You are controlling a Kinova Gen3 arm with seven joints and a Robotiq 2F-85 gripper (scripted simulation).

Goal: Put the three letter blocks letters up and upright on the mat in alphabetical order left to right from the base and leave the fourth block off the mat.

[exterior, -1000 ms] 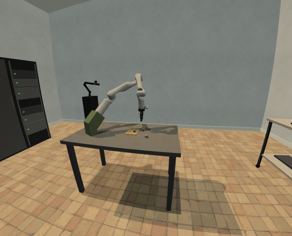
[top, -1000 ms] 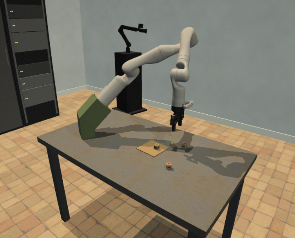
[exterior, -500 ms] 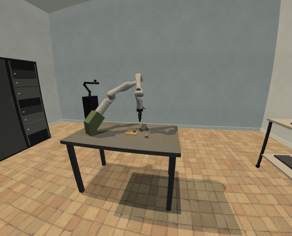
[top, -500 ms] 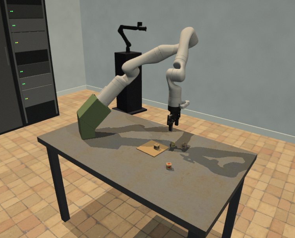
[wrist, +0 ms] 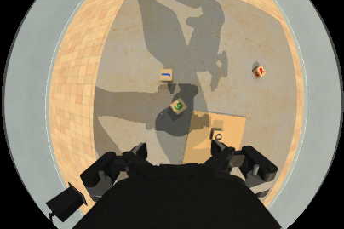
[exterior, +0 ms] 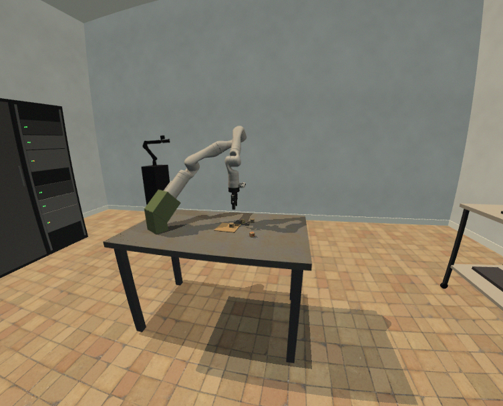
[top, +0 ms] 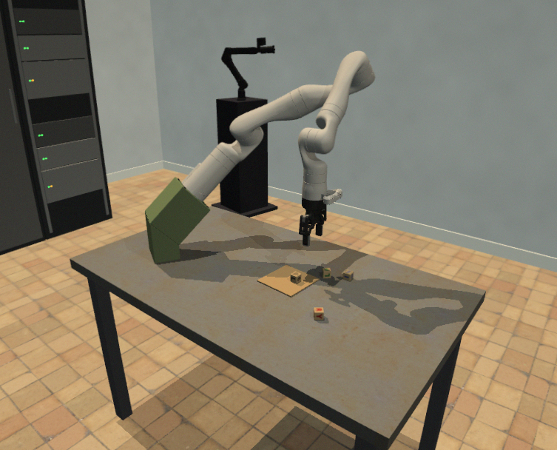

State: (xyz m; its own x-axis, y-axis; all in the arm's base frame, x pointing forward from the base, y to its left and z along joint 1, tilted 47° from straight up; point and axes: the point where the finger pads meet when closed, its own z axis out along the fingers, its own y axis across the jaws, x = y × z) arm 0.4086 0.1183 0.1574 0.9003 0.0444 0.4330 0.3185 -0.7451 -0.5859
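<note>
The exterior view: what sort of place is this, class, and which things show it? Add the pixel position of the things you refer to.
Probably a robotics lab or server room: a robot arm [top: 274, 107] [exterior: 203, 153] is mounted on a table [top: 249, 334] [exterior: 177, 246], and a server rack [top: 43, 145] [exterior: 31, 172] with small lights stands nearby.
</note>
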